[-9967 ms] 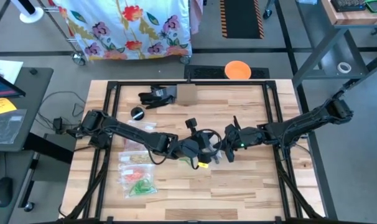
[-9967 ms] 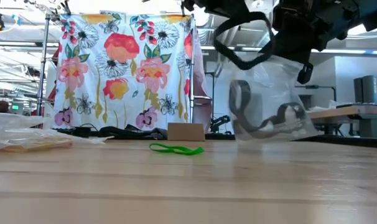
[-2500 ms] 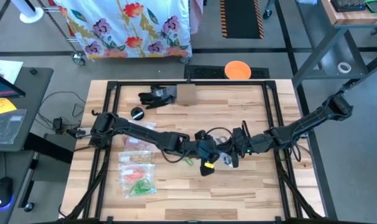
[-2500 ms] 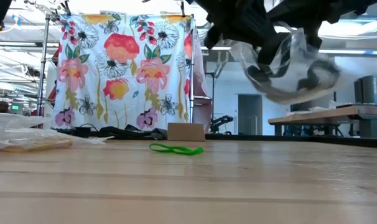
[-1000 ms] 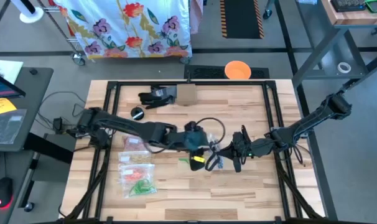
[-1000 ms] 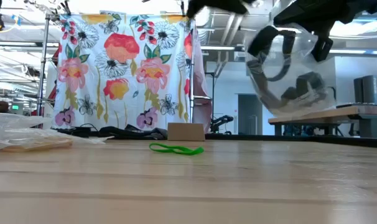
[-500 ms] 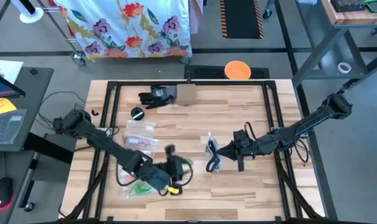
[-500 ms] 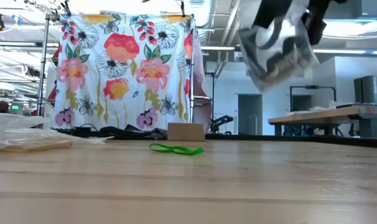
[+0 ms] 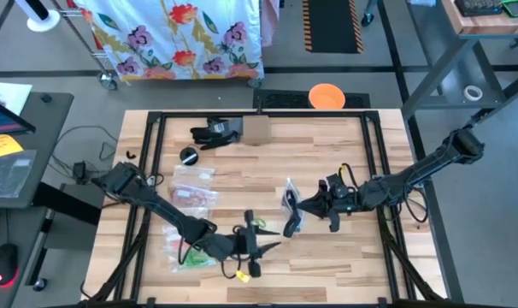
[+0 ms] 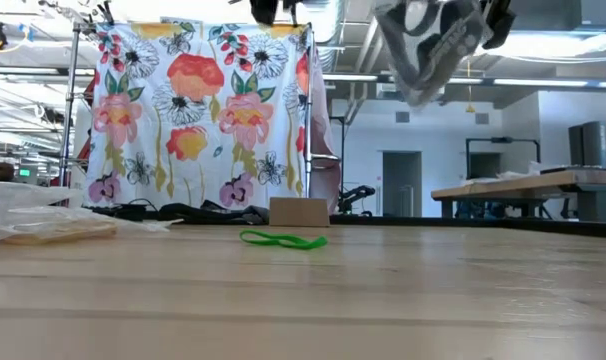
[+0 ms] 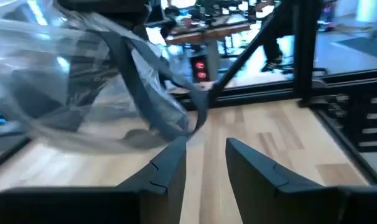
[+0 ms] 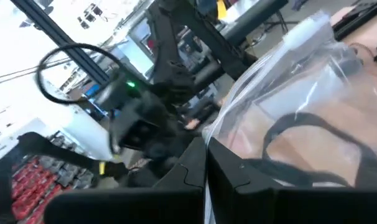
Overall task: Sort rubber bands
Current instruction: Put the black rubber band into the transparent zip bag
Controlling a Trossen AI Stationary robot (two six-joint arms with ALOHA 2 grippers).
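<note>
1. High view: right end effector [image 9: 303,205] is mid-worktop, right of centre, pinched tight on the top edge of a clear zip bag [image 9: 289,208] w/ dark bands inside; bag hangs off it, clear of the wood. Left end effector [image 9: 261,248] sits near the front edge, centre-left, fingers part spread, nothing between them. One green rubber band [image 9: 257,225] lies loose on the worktop [image 9: 327,145] just beyond it. Filled bags [image 9: 188,224] of sorted bands lie in a column at left.

2. Low view: the clear zip bag hangs high at top right, dark loops visible through the film. The green rubber band lies flat on the wood mid-distance, apart from everything else.

3. Left wrist view: the left arm's own fingers [image 11: 170,165] stand apart w/ bare wood between; the bag w/ its dark bands hangs ahead, not touched.

4. Right wrist view: own fingers [image 12: 195,168] pressed together on the bag's film; dark bands [image 12: 313,134] slumped inside.

5. Handling, my read: the bands are v. light, thin, floppy and grippy, lying flat, so hard to get under. Best to pinch one strand of the loop from above, tips scraping the wood; expect it to stretch or snag rather than slide. The bag film is slick and limp, so hold it by the stiffer zip edge.
</note>
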